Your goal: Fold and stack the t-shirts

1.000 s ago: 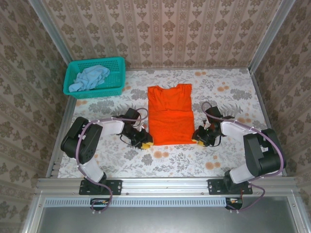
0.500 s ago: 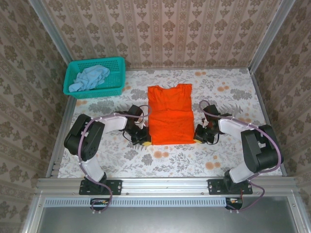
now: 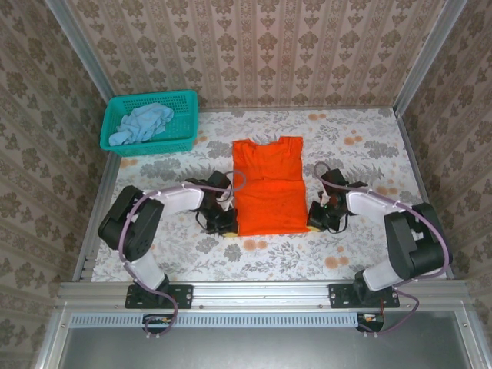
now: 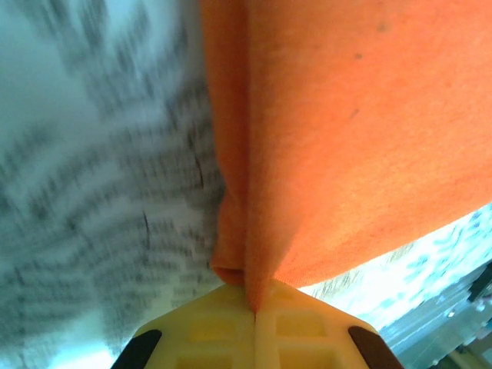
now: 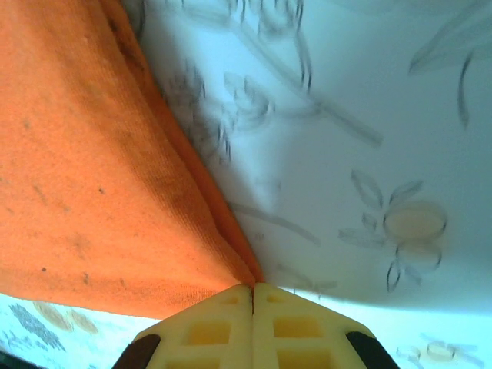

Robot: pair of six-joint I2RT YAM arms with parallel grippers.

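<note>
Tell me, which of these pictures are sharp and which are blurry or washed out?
Top external: sharp and evenly lit, with the bright orange cloth t-shirt crisp. Left wrist: the flowered table cover is streaked with blur, and the bottom edge at the left is washed out to white. Right wrist: the shirt's weave is sharp, while the table cover looks bluish and goes soft toward the top.

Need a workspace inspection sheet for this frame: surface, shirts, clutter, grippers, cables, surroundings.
Surface: floral tablecloth, lying flat.
Job's things: orange t-shirt spread mid-table, crease across its middle; pale blue t-shirt crumpled in the basket.
Clutter: teal basket, far left corner.
Grippers: left gripper shut on the orange t-shirt's near left corner; right gripper shut on its near right corner.
Cables: cables run along both arms.
Surroundings: patterned walls; metal rail at the near edge.
</note>
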